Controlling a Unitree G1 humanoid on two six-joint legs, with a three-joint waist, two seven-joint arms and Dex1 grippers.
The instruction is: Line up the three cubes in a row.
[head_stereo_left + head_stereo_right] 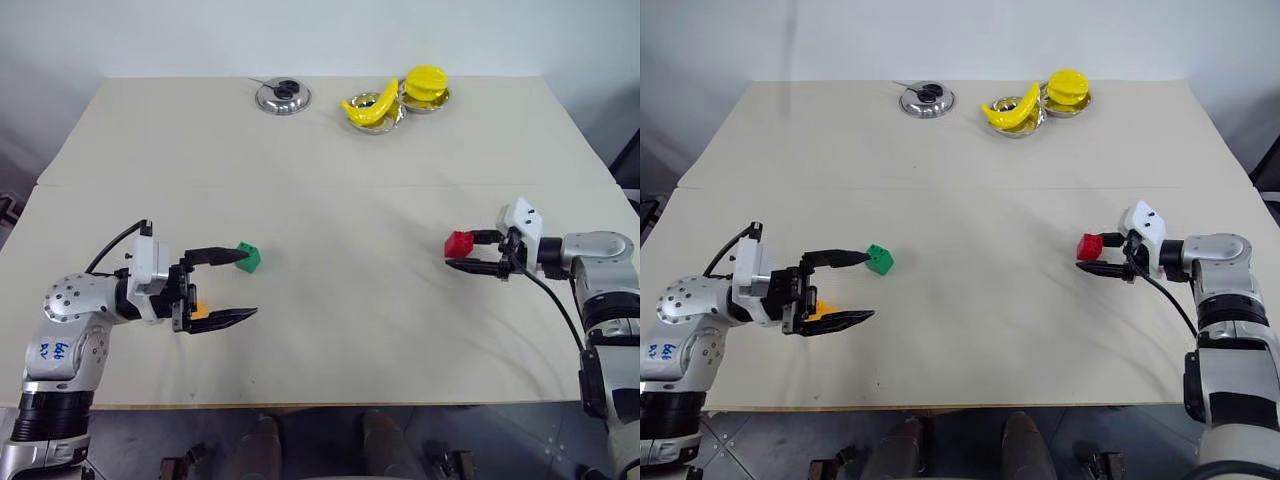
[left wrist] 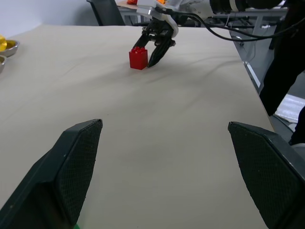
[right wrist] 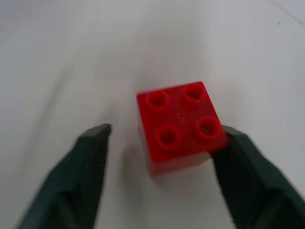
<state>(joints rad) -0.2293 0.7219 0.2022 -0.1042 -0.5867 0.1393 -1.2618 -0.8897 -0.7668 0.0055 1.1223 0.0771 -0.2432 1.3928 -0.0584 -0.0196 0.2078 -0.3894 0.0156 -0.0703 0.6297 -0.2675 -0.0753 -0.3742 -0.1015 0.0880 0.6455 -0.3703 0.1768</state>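
My right gripper (image 3: 162, 143) brackets the red studded plastic cube (image 3: 180, 125), one finger touching, grasp not confirmed; my left gripper (image 1: 232, 285) is released.

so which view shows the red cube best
The right wrist view: the red cube is close, studs up, between the right gripper fingers. Both eye views and the left wrist view show it small and far.

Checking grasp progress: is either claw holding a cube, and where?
Neither yet. The right claw straddles the red cube, one finger touching its side; the left claw is open.
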